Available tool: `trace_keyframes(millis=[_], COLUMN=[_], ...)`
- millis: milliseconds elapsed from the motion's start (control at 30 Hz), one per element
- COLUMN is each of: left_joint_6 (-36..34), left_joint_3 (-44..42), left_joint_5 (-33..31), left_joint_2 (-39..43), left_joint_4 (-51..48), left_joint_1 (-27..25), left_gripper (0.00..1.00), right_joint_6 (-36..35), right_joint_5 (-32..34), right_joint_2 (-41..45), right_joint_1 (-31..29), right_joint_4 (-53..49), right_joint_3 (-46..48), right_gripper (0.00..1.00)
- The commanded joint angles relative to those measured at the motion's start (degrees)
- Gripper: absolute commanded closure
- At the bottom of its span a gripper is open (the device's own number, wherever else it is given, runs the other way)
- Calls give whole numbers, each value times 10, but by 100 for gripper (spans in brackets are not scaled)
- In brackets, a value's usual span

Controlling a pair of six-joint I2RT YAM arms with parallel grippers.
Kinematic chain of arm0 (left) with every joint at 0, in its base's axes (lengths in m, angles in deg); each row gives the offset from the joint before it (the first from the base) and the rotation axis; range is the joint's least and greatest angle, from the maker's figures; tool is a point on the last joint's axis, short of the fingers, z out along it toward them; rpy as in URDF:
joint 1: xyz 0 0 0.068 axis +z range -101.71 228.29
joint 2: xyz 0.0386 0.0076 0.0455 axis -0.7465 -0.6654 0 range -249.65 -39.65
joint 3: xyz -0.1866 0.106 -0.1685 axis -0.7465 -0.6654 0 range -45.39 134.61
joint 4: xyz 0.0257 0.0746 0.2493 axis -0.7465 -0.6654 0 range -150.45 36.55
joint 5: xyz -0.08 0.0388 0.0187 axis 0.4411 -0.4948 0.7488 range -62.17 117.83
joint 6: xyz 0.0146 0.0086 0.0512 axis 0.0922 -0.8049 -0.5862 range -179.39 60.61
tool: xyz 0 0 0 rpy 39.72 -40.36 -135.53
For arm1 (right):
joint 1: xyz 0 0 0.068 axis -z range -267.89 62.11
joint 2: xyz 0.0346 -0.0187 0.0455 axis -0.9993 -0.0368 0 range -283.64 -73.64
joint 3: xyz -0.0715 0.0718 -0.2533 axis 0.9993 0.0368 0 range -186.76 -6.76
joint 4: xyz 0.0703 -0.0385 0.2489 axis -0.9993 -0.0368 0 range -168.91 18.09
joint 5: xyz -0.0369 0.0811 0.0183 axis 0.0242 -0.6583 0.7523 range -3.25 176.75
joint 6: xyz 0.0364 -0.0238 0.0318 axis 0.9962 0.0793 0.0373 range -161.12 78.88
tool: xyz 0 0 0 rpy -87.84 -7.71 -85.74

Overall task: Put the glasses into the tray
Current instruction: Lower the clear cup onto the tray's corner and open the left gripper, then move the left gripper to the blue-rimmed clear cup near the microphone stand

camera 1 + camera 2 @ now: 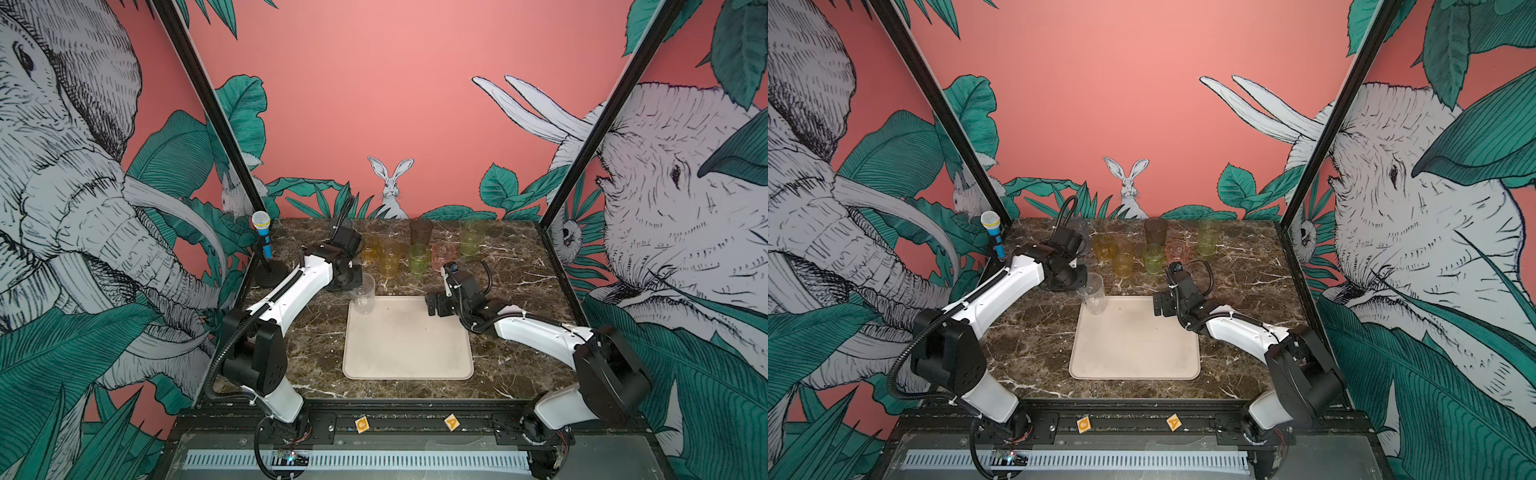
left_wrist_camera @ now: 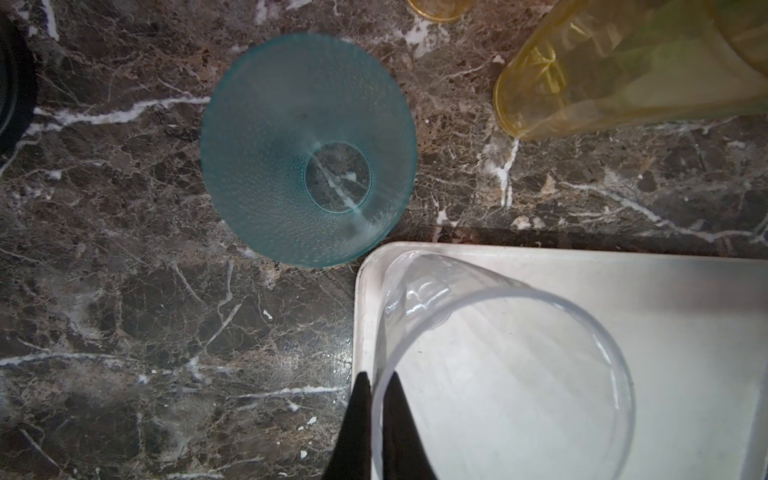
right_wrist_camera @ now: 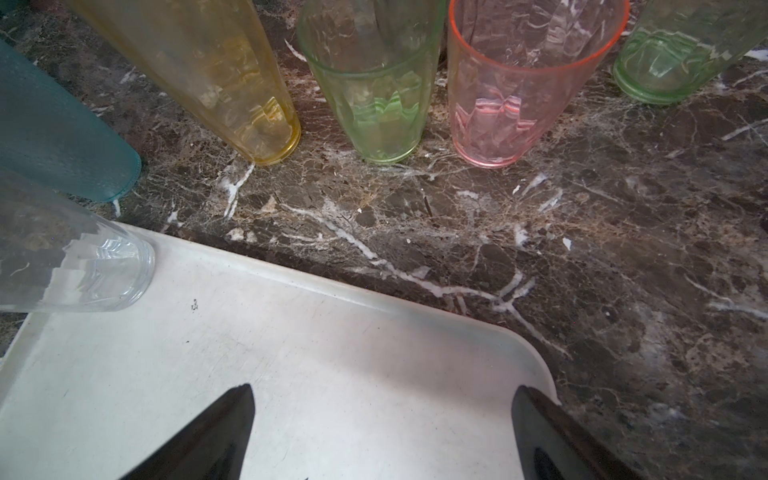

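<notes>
I work in a lab booth: pink jungle-mural wall panels, black metal frame posts, dark marble-patterned tabletop.

The left arm and right arm wore glossy white shells between blocky black joint housings (dotted with small screws); ribbed black conduit trailed the left, and the fingers were black tapered wedges.

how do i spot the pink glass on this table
Find the cream tray in the middle of the marble table and look just past its far right corner. The pink glass stands there, right of a short green glass; it is the only pink tumbler, short with a reddish rim.
</notes>
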Motion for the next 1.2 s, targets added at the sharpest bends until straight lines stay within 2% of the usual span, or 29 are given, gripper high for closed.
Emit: trace_keyframes(millis=[0,233,367,433,833,967,1167], left_joint_6=[3,3,4,4,-9,-19,-27], left_joint_3=[6,15,26,29,71,109,199], left_joint_5=[4,25,40,39,21,6,-9], left_joint_2=[-14,-14,-25,-26,-15,-14,-28], left_joint_4=[-10,-27,-45,-48,-77,-96,-139], left_joint_1=[4,4,4,4,3,6,38], left_gripper=[100,99,78,72,48,40,36], right_joint_6=[-2,-2,-2,-2,-1,-1,-3], right_joint_5=[2,3,1,1,0,0,2], right_joint_2=[-3,-2,-5,-4,-6,-5,-5], right_joint_1=[-1,-1,-1,-1,-1,-1,-1], right_joint_4=[7,6,5,5,5,5,6], right_joint_3=[-14,-14,-15,-15,-16,-16,-15], right_gripper=[1,1,1,1,1,1,1])
